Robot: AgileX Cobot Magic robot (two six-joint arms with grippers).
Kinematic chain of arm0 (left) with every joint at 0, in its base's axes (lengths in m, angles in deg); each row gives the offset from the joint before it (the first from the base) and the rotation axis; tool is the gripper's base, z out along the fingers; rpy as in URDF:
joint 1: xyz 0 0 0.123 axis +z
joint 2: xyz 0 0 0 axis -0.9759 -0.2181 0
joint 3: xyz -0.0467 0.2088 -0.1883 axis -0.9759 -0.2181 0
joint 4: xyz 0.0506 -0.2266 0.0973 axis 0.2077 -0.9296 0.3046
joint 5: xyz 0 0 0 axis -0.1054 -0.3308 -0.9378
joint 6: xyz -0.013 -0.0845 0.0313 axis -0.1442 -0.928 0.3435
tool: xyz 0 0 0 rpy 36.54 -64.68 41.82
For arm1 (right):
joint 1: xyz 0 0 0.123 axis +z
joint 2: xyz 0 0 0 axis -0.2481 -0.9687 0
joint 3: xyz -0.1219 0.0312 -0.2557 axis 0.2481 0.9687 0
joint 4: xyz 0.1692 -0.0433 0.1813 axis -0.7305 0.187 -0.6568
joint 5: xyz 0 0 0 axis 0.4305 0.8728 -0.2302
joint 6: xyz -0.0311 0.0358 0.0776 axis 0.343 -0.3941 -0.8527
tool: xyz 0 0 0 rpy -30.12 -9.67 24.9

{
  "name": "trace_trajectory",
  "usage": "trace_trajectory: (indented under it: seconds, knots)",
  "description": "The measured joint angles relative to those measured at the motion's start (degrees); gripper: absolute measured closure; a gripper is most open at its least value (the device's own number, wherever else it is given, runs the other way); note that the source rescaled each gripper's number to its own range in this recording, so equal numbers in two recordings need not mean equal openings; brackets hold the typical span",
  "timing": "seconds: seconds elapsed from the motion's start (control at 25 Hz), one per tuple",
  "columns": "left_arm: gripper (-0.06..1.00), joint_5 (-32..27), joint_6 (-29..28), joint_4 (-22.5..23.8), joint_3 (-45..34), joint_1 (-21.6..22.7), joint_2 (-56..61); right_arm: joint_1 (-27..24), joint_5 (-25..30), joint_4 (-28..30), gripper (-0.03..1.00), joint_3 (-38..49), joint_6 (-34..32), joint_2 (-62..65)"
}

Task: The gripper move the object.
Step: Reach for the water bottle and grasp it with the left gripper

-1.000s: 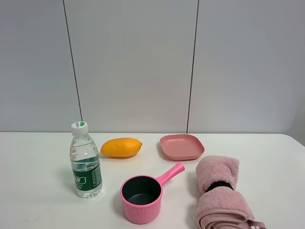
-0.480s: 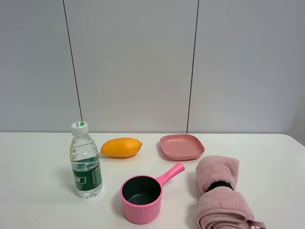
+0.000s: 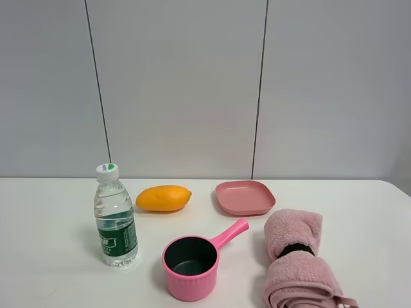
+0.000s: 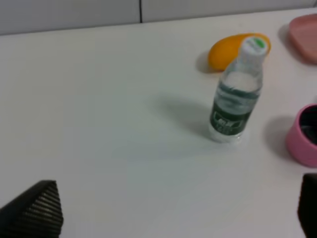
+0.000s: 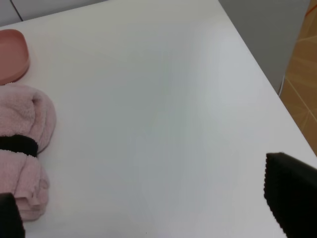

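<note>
White table, green-labelled bottle, print unreadable

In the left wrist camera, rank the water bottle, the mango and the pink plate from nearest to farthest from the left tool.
Measured from the left tool, which is open:
1. The water bottle, upright, just ahead of the tool.
2. The mango, lying behind the bottle.
3. The pink plate, farthest, to the mango's right in the high camera.

The bottle is stood at the left of the table, the mango behind it to the right, the plate further right. The saucepan is set before the mango, the towel rightmost.
</note>
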Motion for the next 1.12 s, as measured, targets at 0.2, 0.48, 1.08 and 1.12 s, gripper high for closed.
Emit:
trace_trajectory:
  seconds: [0.2,0.48,1.08,1.12]
  knots:
    - [-0.06,2.49,14.03,-14.35,2.66,0.00,-11.13,0.00,0.00,0.00,-0.03,0.00,0.00,0.00]
    - [-0.06,5.51,36.48,-30.51,2.66,0.00,-24.49,0.00,0.00,0.00,-0.03,0.00,0.00,0.00]
    - [-0.06,14.65,45.89,-37.68,2.66,0.00,-45.85,0.00,0.00,0.00,-0.03,0.00,0.00,0.00]
    - [-0.06,14.79,44.88,-36.76,2.66,0.00,-46.43,0.00,0.00,0.00,-0.03,0.00,0.00,0.00]
